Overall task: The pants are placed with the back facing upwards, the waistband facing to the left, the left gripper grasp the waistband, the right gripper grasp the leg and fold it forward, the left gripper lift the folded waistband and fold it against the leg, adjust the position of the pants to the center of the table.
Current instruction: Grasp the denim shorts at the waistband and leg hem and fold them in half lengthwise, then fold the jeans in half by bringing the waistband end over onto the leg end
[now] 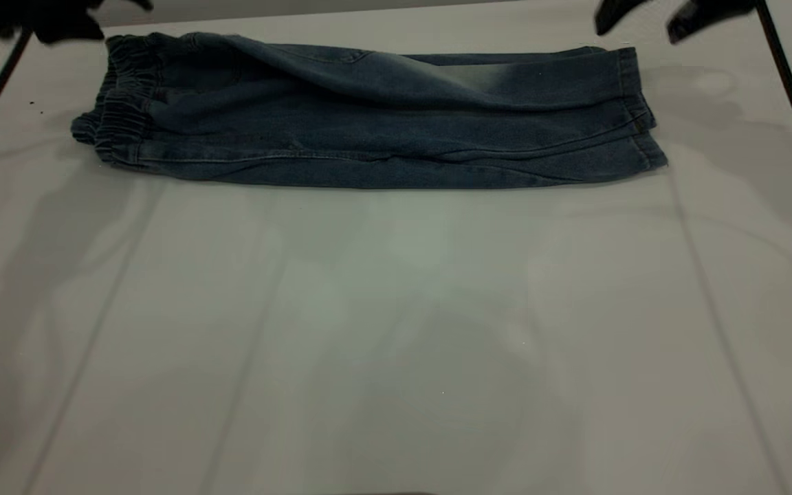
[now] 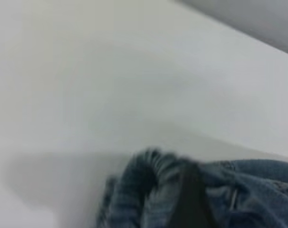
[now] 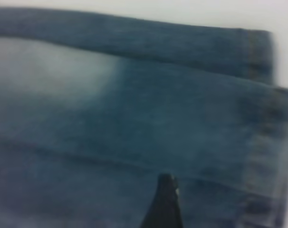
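From the outside camera, the pants point(image 1: 368, 117) lie folded lengthwise into a long strip near the far edge of the table point(image 1: 396, 330), one leg laid over the other, which fits the first fold being done; the waistband point(image 1: 121, 110) sits at the left end and the leg point(image 1: 506, 79) with its pale faded patch runs to the hems on the right. The left gripper point(image 1: 45, 20) hangs just above and beside the waistband, and the right gripper point(image 1: 650, 17) hangs over the hem end with its two dark fingers spread apart and nothing between them; both look placed over the ends they are meant to handle. Whether the left one's fingers are spread or closed I cannot tell. The left wrist camera shows the ruffled waistband point(image 2: 148, 185) bunched on the table with a dark finger in front of it, so the gripper is close, probably to lift that end next. The right wrist camera looks down on the leg point(image 3: 134, 109) and its hems, one dark finger tip point(image 3: 164, 199) above the cloth. No containers appear anywhere.
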Controlling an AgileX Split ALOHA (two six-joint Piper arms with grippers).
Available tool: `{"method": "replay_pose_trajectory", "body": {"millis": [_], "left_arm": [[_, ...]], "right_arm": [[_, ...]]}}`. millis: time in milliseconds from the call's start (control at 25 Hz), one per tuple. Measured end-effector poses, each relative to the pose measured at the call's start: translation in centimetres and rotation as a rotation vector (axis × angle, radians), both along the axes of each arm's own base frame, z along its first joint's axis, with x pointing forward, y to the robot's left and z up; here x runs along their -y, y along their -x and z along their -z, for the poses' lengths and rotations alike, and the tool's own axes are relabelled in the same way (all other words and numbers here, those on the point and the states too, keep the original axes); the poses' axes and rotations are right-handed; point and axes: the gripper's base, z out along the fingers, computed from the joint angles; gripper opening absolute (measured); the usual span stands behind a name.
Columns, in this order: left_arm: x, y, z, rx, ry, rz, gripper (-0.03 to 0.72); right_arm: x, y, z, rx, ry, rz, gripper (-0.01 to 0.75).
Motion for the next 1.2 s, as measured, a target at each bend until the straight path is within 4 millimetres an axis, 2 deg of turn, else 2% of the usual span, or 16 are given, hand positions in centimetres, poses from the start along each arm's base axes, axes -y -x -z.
{"method": "replay_pose_trajectory", "body": {"millis": [160, 280, 480, 600, 680, 800, 920, 1200], "left_arm": [[0.4, -0.5, -2.0, -0.084, -0.26, 0.247, 0.482], [0.3, -0.1, -3.4, -0.231, -0.37, 0.367, 0.482], [-0.5, 1.1, -3.4, -0.432, -0.49, 0.446, 0.482], [-1.3, 1.1, -3.3, -0.448, -0.498, 0.407, 0.482], [-1.9, 0.8, -2.9, -0.447, -0.456, 0.346, 0.482], [-2.2, 0.4, -1.1, -0.46, -0.405, 0.288, 0.482], [-2.0, -0.1, 1.0, -0.461, -0.369, 0.275, 0.482], [-1.3, -1.0, 3.7, -0.398, -0.263, 0.236, 0.482]], "right_arm": [[-4.5, 0.6, -1.2, 0.008, -0.008, -0.189, 0.57], [-8.3, 1.5, -1.5, 0.022, -0.015, -0.297, 0.57], [-13.8, 3.3, -1.6, 0.059, -0.02, -0.414, 0.57], [-15.8, 4.0, -1.6, 0.086, -0.015, -0.445, 0.57], [-16.5, 4.2, -1.6, 0.096, -0.014, -0.454, 0.57], [-16.8, 4.2, -1.7, 0.11, -0.015, -0.448, 0.57], [-16.7, 4.1, -1.7, 0.123, -0.014, -0.439, 0.571], [-16.7, 3.8, -1.8, 0.151, -0.009, -0.42, 0.571]]}}
